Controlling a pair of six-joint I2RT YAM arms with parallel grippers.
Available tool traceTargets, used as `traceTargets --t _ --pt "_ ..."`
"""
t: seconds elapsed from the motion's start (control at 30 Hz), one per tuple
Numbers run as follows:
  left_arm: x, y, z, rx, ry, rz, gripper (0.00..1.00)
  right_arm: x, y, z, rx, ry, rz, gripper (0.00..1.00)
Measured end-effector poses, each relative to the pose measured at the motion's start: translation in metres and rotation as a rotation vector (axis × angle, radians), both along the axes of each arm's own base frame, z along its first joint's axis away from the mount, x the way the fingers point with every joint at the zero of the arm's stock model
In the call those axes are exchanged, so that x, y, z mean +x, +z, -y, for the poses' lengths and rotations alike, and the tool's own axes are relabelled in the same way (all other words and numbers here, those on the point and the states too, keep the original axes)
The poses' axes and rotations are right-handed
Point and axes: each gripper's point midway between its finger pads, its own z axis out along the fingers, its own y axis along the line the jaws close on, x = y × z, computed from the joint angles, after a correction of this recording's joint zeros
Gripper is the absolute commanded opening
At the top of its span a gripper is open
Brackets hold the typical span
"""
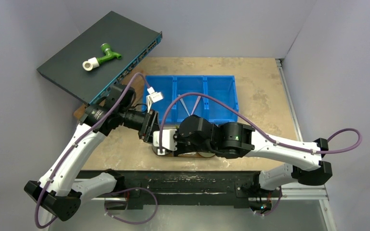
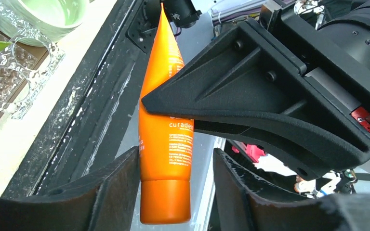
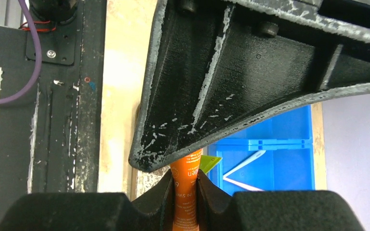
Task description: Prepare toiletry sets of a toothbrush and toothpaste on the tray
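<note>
Above the near edge of the worktop [image 1: 270,86], the right tool [image 3: 185,187] pinches the orange tube [image 2: 166,159], apparently so the left tool [image 2: 176,173], spread around its cap end, can take it.

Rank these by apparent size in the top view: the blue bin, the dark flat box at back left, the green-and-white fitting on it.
1. Dark flat box: largest, though possibly nearer the camera.
2. Blue bin: next.
3. Green-and-white fitting: by far the smallest.

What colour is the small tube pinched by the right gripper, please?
Orange, with white lettering; the small tube shows best in the left wrist view.
</note>
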Motion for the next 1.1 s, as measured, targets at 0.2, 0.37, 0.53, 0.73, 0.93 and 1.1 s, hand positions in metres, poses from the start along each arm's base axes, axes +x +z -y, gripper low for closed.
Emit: traceTargets --t 0.2,0.37,0.53,0.73,0.93,1.1 --pt "0.0 -0.007 -0.001 0.019 -0.002 -0.001 0.16 -0.002 -0.003 0.0 -0.026 0.002 0.002 0.28" --pt "-0.001 -0.01 0.0 0.022 -0.009 0.005 0.0 -0.002 -0.001 0.0 -0.02 -0.007 0.004 0.46" --pt "-0.001 -0.018 -0.001 0.039 -0.004 -0.011 0.0 -0.002 0.006 0.0 0.024 -0.026 -0.005 0.59" --pt "0.004 -0.025 -0.004 0.065 0.031 0.026 0.0 -0.004 0.02 0.012 0.148 -0.046 -0.011 0.7" --pt "0.009 -0.033 -0.006 0.073 0.073 0.086 0.0 0.013 0.046 0.028 0.299 -0.138 -0.034 0.69" --pt "0.013 -0.032 -0.009 0.066 0.117 0.152 0.0 0.063 0.05 0.047 0.382 -0.335 -0.097 0.68"
